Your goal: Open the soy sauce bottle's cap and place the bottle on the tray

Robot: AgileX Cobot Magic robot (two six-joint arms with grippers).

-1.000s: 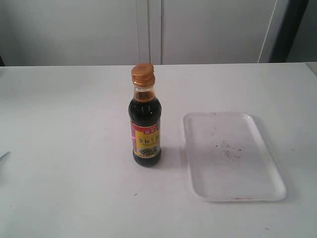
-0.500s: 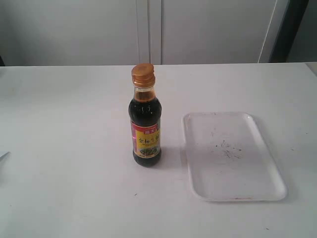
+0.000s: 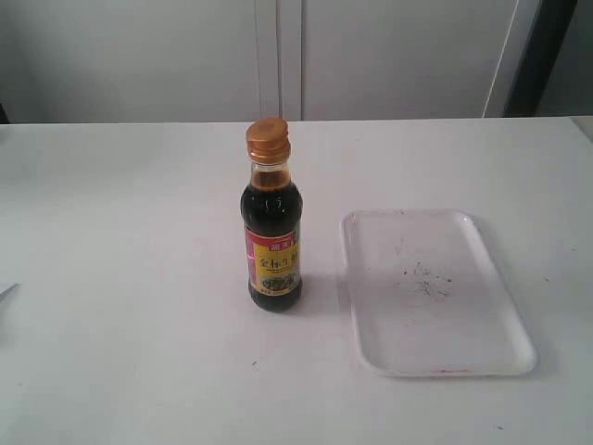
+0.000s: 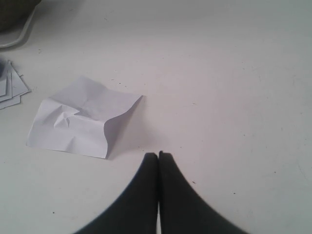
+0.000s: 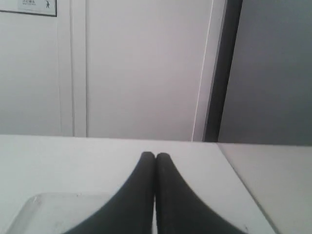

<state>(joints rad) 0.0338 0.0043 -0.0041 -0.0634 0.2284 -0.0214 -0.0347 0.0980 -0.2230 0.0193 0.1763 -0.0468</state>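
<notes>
The soy sauce bottle (image 3: 272, 227) stands upright, long axis vertical, cap (image 3: 267, 140) on, with the tray (image 3: 434, 289) at its 3 o'clock. Both the left gripper (image 4: 158, 156) and right gripper (image 5: 155, 157) are pressed together, empty; the right looks nearer.

bottle: the soy sauce bottle (image 3: 272, 222) upright on the table (image 3: 130, 241), at the tray's nine o'clock
cap: the cap (image 3: 267, 140) on its neck
tray: the tray (image 3: 433, 290) at the bottle's three o'clock, apart

Small clear glass soy sauce bottle (image 3: 273, 243) of dark liquid stands upright, copper-orange ribbed cap (image 3: 268, 140) on, just beside the flat white speckled tray (image 3: 491, 343)
</notes>
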